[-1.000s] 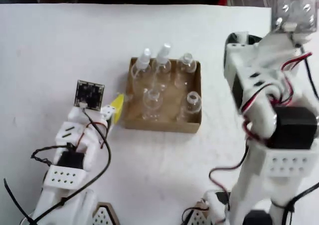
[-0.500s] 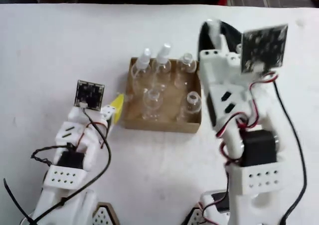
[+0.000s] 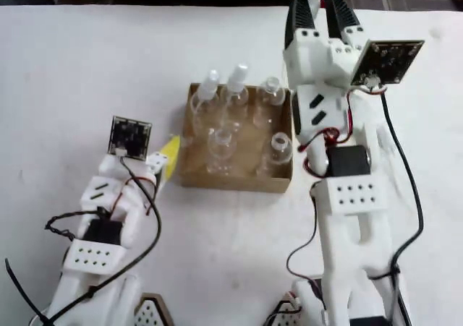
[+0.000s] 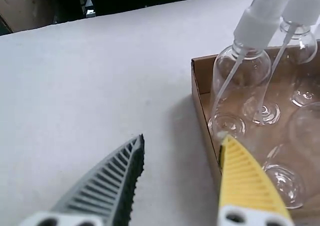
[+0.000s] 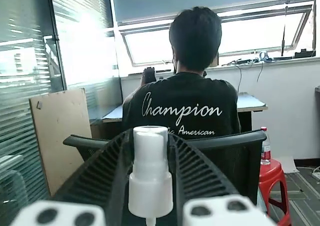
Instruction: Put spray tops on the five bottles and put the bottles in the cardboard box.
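Spray top is gripped upright between the closed fingers of the right gripper, which is raised at the upper right of the high view, well apart from the cardboard box at the frame's centre. All five bottles are seen standing inside the box. The upper-left bottle and upper-middle bottle already carry tops, while the upper-right bottle, lower-middle bottle and lower-right bottle are left bare.

The tube below the held top is hidden, so its straightness cannot be judged. A bent tube could be caught on a rim and a light bottle tipped against its neighbours. Because the bottles are crowded, a capped one could be knocked by the fingers on descent.

The left gripper is spread open and holds nothing, just beside the box's left wall, so the box could be shoved aside if pressed.
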Motion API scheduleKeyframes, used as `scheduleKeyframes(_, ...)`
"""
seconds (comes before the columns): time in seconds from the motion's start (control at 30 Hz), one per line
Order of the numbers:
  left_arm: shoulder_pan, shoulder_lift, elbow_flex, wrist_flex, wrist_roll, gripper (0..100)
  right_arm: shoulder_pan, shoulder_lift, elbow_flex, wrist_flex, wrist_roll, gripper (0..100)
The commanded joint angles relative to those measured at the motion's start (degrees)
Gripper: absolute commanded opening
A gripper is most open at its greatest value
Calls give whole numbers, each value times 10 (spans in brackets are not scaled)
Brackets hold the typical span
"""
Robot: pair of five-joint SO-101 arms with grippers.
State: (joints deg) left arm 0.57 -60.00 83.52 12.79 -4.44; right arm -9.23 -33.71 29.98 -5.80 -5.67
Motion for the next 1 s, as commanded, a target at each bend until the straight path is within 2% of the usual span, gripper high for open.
scheduleKeyframes(0.0,0,-12,-5,-17,-7,233,13,13,-3,-47,-5,15)
scheduleKeyframes(0.2,0,-11,-5,-16,-7,233,16,75,-4,-49,-5,15)
scheduleKeyframes(0.43,0,-11,-5,-16,-7,233,12,129,1,-122,-6,15)
scheduleKeyframes(0.97,0,-11,-5,-16,-7,233,-12,139,30,-132,-5,15)
